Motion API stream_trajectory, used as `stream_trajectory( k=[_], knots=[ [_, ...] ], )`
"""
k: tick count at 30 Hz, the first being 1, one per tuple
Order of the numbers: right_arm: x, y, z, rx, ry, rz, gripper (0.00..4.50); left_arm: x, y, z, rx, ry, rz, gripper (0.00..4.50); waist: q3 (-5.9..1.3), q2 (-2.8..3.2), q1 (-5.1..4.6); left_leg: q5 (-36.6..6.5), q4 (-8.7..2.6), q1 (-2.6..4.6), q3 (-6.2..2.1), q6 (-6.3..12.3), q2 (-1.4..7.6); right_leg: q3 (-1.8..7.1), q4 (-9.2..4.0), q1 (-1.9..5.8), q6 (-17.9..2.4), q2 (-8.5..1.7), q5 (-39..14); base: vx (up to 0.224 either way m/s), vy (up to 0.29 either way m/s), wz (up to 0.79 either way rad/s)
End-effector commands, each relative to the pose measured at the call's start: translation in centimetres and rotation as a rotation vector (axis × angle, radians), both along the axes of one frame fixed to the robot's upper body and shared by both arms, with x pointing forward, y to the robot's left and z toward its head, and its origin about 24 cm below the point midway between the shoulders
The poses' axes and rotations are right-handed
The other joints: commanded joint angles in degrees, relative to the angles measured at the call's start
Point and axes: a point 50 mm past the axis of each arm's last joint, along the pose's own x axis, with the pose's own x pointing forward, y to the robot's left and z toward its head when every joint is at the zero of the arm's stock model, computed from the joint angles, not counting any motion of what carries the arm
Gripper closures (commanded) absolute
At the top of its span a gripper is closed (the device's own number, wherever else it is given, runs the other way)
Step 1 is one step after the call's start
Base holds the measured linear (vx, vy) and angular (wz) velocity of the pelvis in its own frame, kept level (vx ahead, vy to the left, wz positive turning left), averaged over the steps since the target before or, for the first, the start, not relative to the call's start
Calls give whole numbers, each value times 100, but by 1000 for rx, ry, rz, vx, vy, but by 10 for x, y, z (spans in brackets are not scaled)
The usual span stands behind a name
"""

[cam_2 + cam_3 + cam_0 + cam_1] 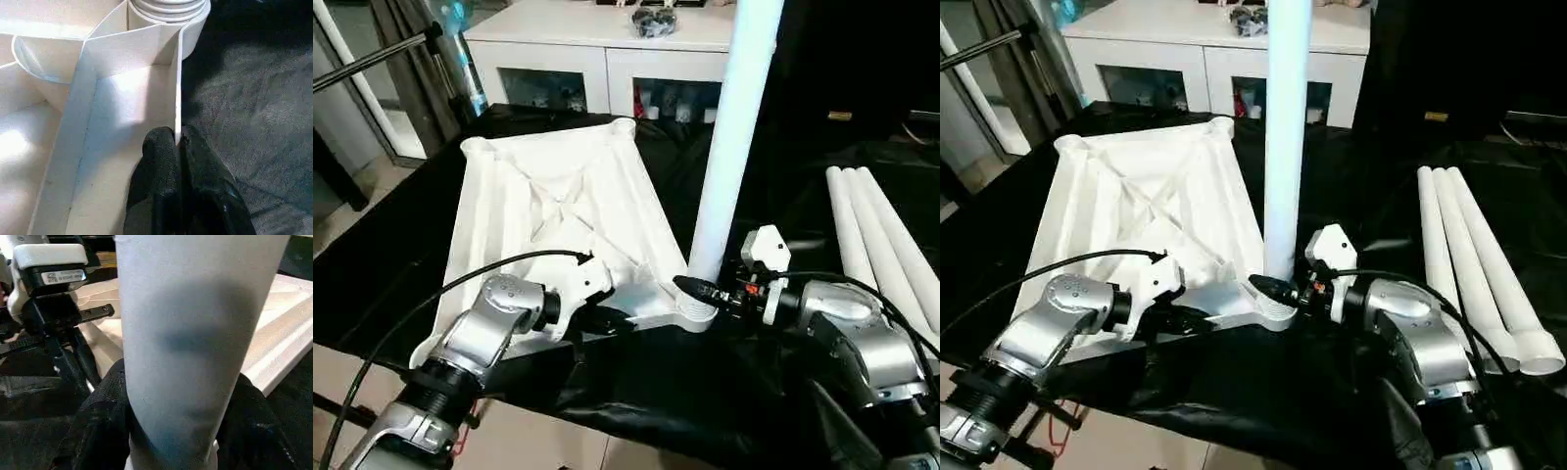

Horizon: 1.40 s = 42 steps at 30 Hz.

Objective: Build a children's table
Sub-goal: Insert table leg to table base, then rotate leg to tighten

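The white tabletop (558, 196) lies underside up on a black cloth, its ribs showing. One white leg (729, 147) stands upright in the near right corner socket (690, 313). My right gripper (700, 289) is shut on this leg just above the socket, and its black fingers (102, 421) hug both sides of the tube (195, 333). My left gripper (180, 142) is shut on the thin near rim (177, 88) of the tabletop, one finger inside the wall and one outside, a short way left of that socket.
Three spare white legs (881, 235) lie side by side on the black cloth (705, 392) to the right. A white cabinet (607, 59) with glass doors stands behind the work. The cloth's near edge drops to the floor (538, 441).
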Motion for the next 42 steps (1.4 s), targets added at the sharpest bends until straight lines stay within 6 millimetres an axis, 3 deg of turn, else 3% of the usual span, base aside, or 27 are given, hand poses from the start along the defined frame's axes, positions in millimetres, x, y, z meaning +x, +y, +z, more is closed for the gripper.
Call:
stream_trajectory(
  k=[1,6,9,10,11,14,17,20,22,23,25,29,32,33,36,39,42],
  knots=[
    [-15,11,-32,-30,164,89,264,6,-4,10,-16,-35,-21,450,-230,-119,33,-1247,-457,66,-190,377,461,279,-459,205,-1457,-545,-1026,0,0,0],
    [-18,5,-33,-27,180,127,264,7,-3,12,-21,-39,-37,450,-235,-88,51,-1233,-458,82,-187,337,465,279,-460,197,-1470,-536,-929,0,0,0],
    [-21,5,-34,-29,192,154,264,6,-3,12,-18,-38,-58,450,-244,-100,66,-1155,-447,77,-181,377,465,279,-442,216,-1501,-544,-764,0,0,0],
    [-24,4,-35,-35,213,183,264,6,-2,12,-14,-43,-76,450,-245,-22,83,-1142,-444,80,-193,393,467,273,-433,211,-1512,-548,-738,0,0,0],
    [-24,4,-35,-37,213,184,264,6,-2,12,-14,-43,-75,450,-245,-52,73,-1164,-449,80,-182,394,470,270,-450,212,-1506,-536,-728,0,0,0],
    [-23,2,-38,-64,212,181,264,8,-2,12,-11,-45,-69,450,-241,-53,86,-1228,-452,90,-182,350,471,269,-443,207,-1549,-539,-736,0,0,0],
    [-16,1,-39,-38,187,78,264,12,-5,14,-22,-54,-35,450,-227,-51,81,-1370,-468,95,-184,273,472,273,-461,194,-1535,-546,-955,0,0,0],
    [-5,1,-45,-38,162,-51,264,17,-8,15,-36,-62,15,450,-186,-55,48,-1732,-494,114,-192,99,450,274,-510,170,-1448,-543,-1545,0,0,0],
    [6,0,-49,-41,167,-172,264,24,-12,18,-43,-74,70,450,-124,-57,-24,-2341,-530,162,-246,-142,437,263,-586,140,-1203,-570,-2611,0,0,0],
    [7,0,-50,-38,167,-188,264,25,-12,19,-45,-75,82,450,-134,-59,-37,-2396,-526,166,-259,-185,434,267,-590,141,-1149,-576,-2740,0,0,0],
    [17,2,-55,-27,191,-286,264,34,-19,23,-60,-80,154,450,-143,-88,-60,-2408,-535,158,-279,-207,434,280,-614,127,-1027,-579,-2823,0,0,0],
    [37,14,-66,-61,225,-496,264,51,-40,30,-61,-86,327,450,-147,-73,-150,-2301,-513,153,-268,-272,408,263,-592,101,-1170,-568,-2565,0,0,0],
    [50,31,-69,-58,261,-637,264,59,-62,29,-49,-82,455,450,-168,-103,-160,-2043,-506,90,-265,-154,394,254,-588,165,-1212,-561,-2233,0,0,0],
    [51,32,-69,-58,262,-640,264,60,-63,28,-46,-84,457,450,-184,-147,-168,-1944,-493,78,-243,-110,389,262,-581,163,-1236,-555,-2099,0,0,0],
    [53,42,-69,-54,273,-647,264,60,-71,25,-22,-96,467,450,-211,-136,-113,-1497,-459,63,-204,159,391,273,-549,194,-1403,-563,-1439,0,0,0],
    [54,47,-69,-56,276,-634,264,60,-73,24,-12,-97,469,450,-221,-136,-100,-1304,-455,67,-186,303,402,260,-514,208,-1527,-542,-1014,0,0,0],
    [54,54,-71,-57,296,-618,264,60,-74,23,-8,-89,470,450,-193,-135,-108,-1540,-466,82,-185,276,407,252,-550,195,-1527,-552,-1404,0,0,0]
  ],
)
